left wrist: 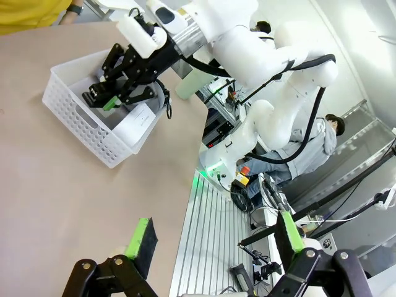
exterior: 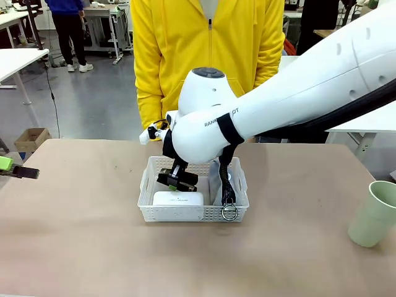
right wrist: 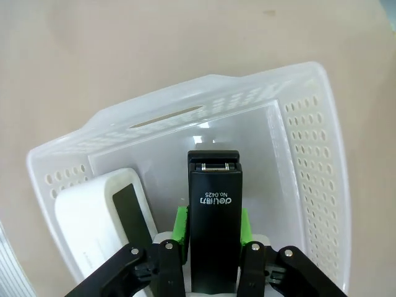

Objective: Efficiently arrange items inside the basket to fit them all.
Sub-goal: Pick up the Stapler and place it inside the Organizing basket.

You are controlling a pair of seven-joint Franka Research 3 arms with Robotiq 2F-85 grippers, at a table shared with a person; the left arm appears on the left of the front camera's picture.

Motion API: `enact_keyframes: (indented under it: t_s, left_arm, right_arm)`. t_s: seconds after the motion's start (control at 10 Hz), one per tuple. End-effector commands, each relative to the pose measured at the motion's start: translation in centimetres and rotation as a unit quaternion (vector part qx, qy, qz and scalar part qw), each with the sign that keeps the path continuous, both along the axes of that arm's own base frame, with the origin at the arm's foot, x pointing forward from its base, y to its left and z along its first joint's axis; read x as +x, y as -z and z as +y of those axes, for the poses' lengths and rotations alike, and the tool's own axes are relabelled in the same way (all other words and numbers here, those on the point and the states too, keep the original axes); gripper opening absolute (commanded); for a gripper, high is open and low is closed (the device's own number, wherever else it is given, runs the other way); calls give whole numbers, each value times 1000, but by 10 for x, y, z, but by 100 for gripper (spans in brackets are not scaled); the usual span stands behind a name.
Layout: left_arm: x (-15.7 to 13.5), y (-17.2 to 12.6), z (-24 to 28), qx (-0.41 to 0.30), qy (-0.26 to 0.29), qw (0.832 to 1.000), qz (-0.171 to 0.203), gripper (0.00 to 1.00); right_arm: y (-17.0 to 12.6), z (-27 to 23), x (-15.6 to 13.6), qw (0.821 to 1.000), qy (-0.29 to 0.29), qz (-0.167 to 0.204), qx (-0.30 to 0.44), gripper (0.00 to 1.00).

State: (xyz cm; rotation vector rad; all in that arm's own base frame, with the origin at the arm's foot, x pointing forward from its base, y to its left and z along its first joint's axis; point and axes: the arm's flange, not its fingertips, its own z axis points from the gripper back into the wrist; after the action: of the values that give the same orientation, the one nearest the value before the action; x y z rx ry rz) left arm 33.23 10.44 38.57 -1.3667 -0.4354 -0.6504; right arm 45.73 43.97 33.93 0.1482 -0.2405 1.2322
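The white basket point(exterior: 148, 185) sits mid-table. My right gripper point(exterior: 177, 180) hangs over its left half, shut on the black stapler point(exterior: 179, 179), which is above the basket floor in the right wrist view point(right wrist: 213, 210). Below the stapler, the flat white box point(exterior: 178, 198) lies against the near wall point(right wrist: 93, 216). The pouch's black strap point(exterior: 227, 185) and metal ring point(exterior: 229, 213) hang over the basket's right front corner; my arm hides most of the pouch. The pale green cup point(exterior: 374, 213) stands on the table at far right. My left gripper point(left wrist: 213, 238) is open and holds nothing, at the table's left edge point(exterior: 13, 168).
A person in a yellow jacket point(exterior: 207, 49) stands at the far side, right behind the basket. My right arm point(exterior: 297, 93) slants across the right half of the table. A cardboard box point(exterior: 31, 139) lies on the floor beyond the table's left corner.
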Motion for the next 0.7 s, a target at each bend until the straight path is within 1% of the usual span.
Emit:
enact_keyframes:
  t_s: [0.0,0.2,0.5,0.6]
  left_arm:
    - [-3,-3,1,-3,7,1000,-4,100]
    - [-3,-3,1,-3,7,1000,-4,100]
    - [-3,-3,1,-3,7,1000,-4,100]
    - [-3,-3,1,-3,7,1000,-4,100]
  right_arm:
    - [6,10,7,1000,-7,-1,-12,37]
    - [25,8,12,1000,-6,18,-22,37]
    - [25,4,14,1000,-3,9,-24,37]
    - [26,3,14,1000,-1,4,-26,91]
